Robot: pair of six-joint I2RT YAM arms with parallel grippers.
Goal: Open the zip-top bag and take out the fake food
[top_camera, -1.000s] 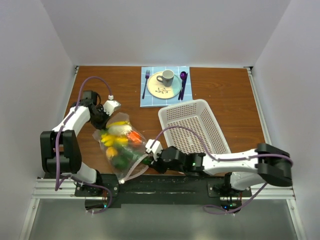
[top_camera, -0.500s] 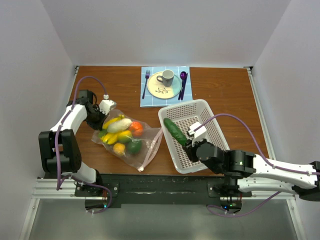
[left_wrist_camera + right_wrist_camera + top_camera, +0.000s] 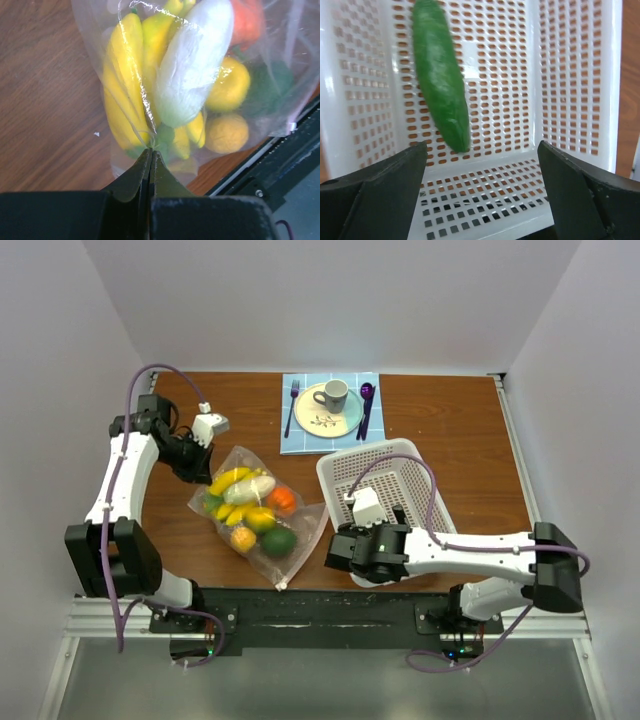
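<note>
The only marking is a small dark pattern on the plate [image 3: 312,405], too small to read. The bag [image 3: 262,540] is clear, crinkled plastic with a pinkish zip strip [image 3: 305,538] along its edge toward the basket [image 3: 425,490]. It lies on the brown table [image 3: 450,420] near the left arm, packed with toy food [image 3: 250,505]: yellow bananas, a pale whitish piece, an orange-red round one, two yellow round ones and a dark green one. The left pincer [image 3: 151,152] is pressed together on the film at the bag's far-left corner, with the bananas just beyond its tips. The right pincer [image 3: 481,150] is spread wide above the near end of the basket, touching nothing. A green cucumber [image 3: 440,75] lies on the basket floor, apart from both fingers.
</note>
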